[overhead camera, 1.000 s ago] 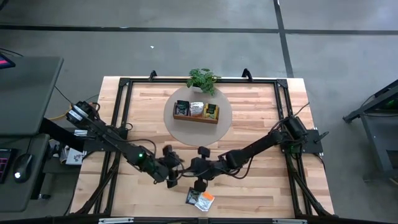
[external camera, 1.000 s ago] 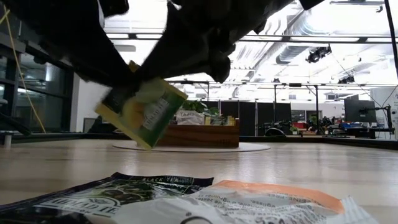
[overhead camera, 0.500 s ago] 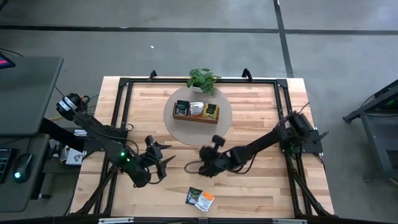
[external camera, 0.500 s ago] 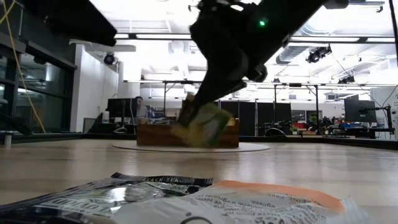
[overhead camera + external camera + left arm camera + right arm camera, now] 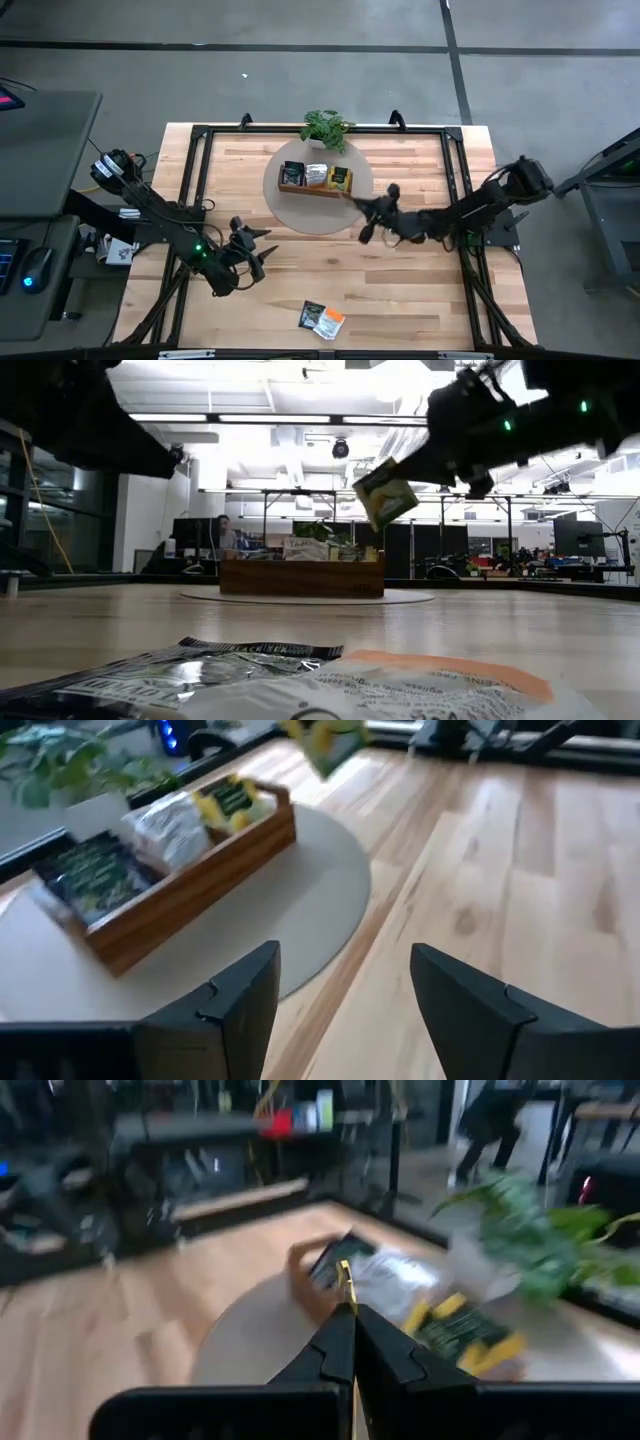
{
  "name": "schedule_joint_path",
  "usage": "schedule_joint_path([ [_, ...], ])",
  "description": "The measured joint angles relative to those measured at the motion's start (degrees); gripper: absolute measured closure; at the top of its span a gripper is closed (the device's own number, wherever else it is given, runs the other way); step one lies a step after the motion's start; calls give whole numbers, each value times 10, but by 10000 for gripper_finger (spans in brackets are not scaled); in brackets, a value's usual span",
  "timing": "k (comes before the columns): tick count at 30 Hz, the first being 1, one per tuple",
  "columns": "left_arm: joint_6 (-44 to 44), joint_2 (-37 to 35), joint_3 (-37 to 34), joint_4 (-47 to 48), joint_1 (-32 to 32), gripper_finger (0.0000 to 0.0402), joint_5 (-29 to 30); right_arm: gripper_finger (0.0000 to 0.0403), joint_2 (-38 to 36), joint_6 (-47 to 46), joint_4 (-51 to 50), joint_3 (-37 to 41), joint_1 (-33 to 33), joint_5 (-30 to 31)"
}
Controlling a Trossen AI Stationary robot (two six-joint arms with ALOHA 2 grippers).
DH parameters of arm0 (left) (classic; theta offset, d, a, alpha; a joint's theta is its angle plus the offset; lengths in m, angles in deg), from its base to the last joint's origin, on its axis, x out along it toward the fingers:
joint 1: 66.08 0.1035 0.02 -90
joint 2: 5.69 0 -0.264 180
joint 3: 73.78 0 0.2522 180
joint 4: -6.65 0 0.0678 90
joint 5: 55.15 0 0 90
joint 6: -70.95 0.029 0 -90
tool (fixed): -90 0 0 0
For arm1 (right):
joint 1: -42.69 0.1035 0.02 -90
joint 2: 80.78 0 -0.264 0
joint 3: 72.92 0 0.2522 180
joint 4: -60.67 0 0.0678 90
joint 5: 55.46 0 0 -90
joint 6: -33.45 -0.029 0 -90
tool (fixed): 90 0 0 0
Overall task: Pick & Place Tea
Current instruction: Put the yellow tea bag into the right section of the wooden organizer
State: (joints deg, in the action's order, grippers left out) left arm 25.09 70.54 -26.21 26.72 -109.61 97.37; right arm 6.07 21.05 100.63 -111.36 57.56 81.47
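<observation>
Sachets [image 5: 322, 318] lie loose at the table's near edge, a dark one and an orange one among them, waiting for pickup. Beyond them the left gripper [image 5: 256, 252] has drawn back from the table's middle toward its own side and hangs with fingers spread wide, holding nothing. The yellow-green tea bag [image 5: 385, 493] it carried a second ago now rides in the right gripper [image 5: 366, 216], pinched edge-on between shut fingers and lifted clear of the table, over the right part of the round mat [image 5: 292, 212]. The handover looks complete; what remains is the drop into the wooden tray [image 5: 313, 189], whose three compartments already hold dark, white and yellow bags. Nothing blocks that short path. The potted plant [image 5: 326, 127] stands just behind the tray.
</observation>
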Motion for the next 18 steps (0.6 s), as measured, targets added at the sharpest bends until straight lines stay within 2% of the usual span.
schedule_joint_path([
  [3, 59, 0, -6, -61, 0, 181, 2, 403, 16, 55, 133, 46, -34, -39],
  [6, 106, 0, -6, -99, 0, 181, 0, 403, 34, 97, 202, 58, -73, -87],
  [12, 146, 0, -7, -129, 0, 181, -7, 403, 74, 112, 212, 32, -155, -204],
  [18, 148, 0, -7, -125, 0, 181, -8, 403, 132, 92, 212, 12, -199, -234],
])
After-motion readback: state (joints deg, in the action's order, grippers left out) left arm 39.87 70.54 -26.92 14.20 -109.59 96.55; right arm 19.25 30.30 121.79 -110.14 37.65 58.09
